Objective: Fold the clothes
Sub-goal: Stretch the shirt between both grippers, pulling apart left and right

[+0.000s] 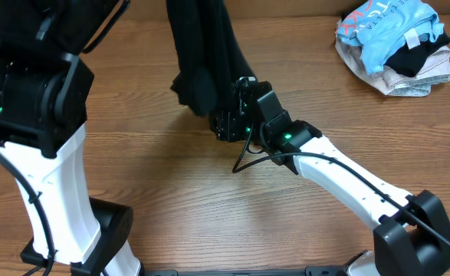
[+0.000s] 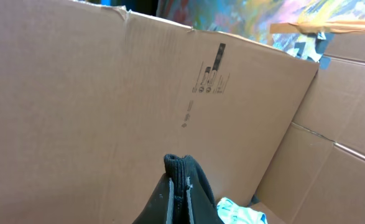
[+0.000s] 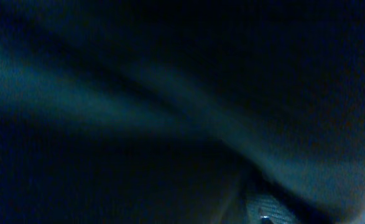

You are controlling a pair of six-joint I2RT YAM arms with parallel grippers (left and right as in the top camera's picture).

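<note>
A black garment [image 1: 205, 54] hangs down from the top edge of the overhead view, clear above the wooden table [image 1: 171, 192]. My left gripper [image 2: 177, 190] is shut on a ribbed edge of the black garment [image 2: 181, 168] and holds it high. It is out of the overhead view. My right gripper [image 1: 229, 123] is pressed into the garment's lower end well above the table. The right wrist view is filled with dark fabric [image 3: 170, 93], so its jaws are hidden.
A pile of clothes [image 1: 393, 42], light blue, black and white, lies at the table's back right; it also shows in the left wrist view [image 2: 241, 213]. Cardboard walls [image 2: 107, 93] stand behind the table. The left arm's base [image 1: 94, 230] stands at the front left.
</note>
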